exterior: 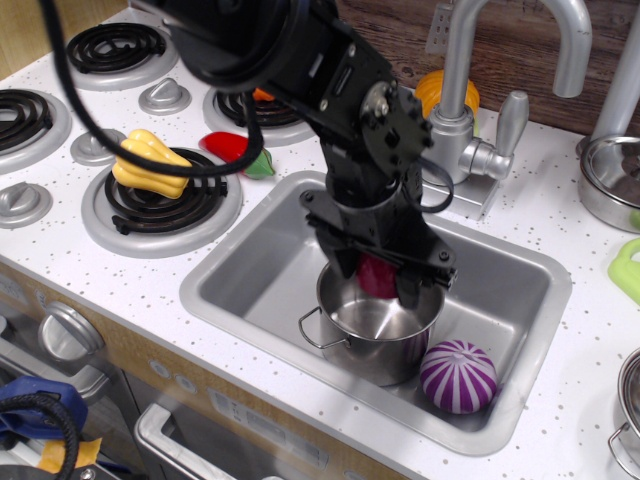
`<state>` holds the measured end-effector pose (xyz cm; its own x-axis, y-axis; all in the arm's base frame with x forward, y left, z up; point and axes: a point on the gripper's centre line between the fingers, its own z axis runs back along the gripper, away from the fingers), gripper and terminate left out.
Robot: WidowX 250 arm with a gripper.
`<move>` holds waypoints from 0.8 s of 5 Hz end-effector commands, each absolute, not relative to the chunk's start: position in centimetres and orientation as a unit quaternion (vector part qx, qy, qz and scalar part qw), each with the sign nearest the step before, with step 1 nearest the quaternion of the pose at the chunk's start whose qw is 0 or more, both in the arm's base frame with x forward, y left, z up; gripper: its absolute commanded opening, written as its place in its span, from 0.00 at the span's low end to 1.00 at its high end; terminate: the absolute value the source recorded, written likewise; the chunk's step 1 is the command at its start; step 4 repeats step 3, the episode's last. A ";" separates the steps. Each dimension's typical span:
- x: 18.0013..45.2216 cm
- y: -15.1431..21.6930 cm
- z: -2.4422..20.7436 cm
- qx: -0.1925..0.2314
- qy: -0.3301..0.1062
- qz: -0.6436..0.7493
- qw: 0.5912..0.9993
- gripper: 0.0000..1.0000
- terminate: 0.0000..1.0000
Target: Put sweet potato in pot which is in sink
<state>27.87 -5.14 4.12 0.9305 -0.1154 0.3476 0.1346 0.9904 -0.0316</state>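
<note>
My gripper [378,277] is shut on the sweet potato [376,276], a glossy dark red rounded toy held between the two black fingers. It hangs just above the far rim of the pot [375,330], a shiny steel pot with a wire loop handle on its left. The pot stands in the middle of the grey sink [250,285]; its inside looks empty. The black arm comes down from the upper left and hides part of the sink's back wall.
A purple-and-white striped ball [458,375] lies in the sink right of the pot. A silver faucet [470,120] stands behind the sink. A red pepper [235,150] and yellow squash [150,165] lie on the stove at left. A steel bowl [612,180] sits far right.
</note>
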 end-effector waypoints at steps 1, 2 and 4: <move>29.6 -4.1 4.7 -0.051 -0.202 -0.077 0.975 1.00 0.00; 29.6 -4.1 4.7 -0.051 -0.202 -0.077 0.975 1.00 0.00; 29.6 -4.1 4.7 -0.051 -0.202 -0.077 0.975 1.00 1.00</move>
